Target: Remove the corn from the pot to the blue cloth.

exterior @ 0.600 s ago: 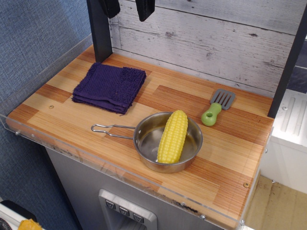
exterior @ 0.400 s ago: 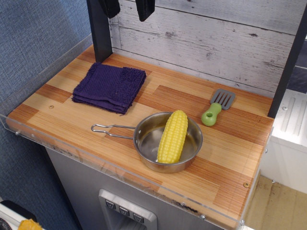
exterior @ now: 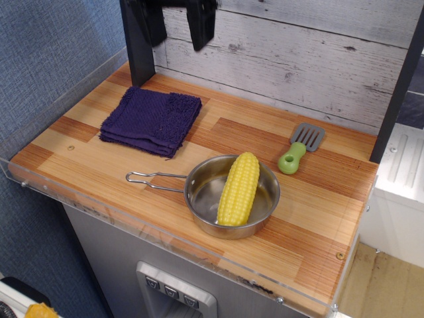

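The bright yellow corn (exterior: 239, 189) lies in the shiny steel pot (exterior: 205, 199) near the counter's front edge, one end resting on the rim. The pot's wire handle (exterior: 152, 179) points left. The folded dark blue cloth (exterior: 152, 120) lies at the back left of the wooden counter. My gripper (exterior: 177, 28) hangs high at the top of the view, above the back left. Its two black fingers (exterior: 199, 25) are apart with nothing between them. It is far from the corn.
A small spatula with a green handle (exterior: 298, 149) lies at the back right. A clear acrylic rim (exterior: 66, 192) runs along the left and front edges. A dark post (exterior: 138, 43) stands at the back left, another (exterior: 397, 86) at the right.
My gripper has come down into view; more of its fingers and the body above them show now. The corn, pot and cloth have not moved.
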Motion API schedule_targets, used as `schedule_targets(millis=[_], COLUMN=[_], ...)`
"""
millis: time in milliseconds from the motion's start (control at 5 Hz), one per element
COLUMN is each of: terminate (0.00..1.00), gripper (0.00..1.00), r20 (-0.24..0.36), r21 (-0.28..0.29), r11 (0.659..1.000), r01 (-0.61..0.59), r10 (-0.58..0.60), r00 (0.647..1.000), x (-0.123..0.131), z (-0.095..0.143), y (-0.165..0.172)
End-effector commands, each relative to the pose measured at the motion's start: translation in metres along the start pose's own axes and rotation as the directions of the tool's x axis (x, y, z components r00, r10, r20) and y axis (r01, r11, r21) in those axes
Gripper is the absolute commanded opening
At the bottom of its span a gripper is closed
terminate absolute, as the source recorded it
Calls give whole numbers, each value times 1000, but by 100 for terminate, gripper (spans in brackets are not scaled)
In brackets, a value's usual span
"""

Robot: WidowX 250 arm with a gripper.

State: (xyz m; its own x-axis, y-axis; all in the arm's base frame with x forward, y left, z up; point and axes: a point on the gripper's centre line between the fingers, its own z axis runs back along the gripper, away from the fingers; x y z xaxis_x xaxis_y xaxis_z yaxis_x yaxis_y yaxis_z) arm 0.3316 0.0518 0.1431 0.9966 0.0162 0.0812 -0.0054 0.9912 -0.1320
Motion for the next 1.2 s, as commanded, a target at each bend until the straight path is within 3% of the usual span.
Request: schedule_targets(millis=[0, 200, 600, 800, 1000], terminate=[0, 0, 0, 0, 0], gripper=[100, 100, 100, 100, 100], r20=[27, 24, 62, 114, 132], r21=[21, 14, 77, 105, 90], r11=[998, 998, 997, 992, 994], r01=[61, 60, -15, -64, -65], r10=[-61, -60, 10, 52, 53], r00=[998, 998, 998, 992, 990], x=[-36, -54, -78, -76, -73], z=[13, 9, -16, -31, -41], y=[-45, -57, -62, -64, -67])
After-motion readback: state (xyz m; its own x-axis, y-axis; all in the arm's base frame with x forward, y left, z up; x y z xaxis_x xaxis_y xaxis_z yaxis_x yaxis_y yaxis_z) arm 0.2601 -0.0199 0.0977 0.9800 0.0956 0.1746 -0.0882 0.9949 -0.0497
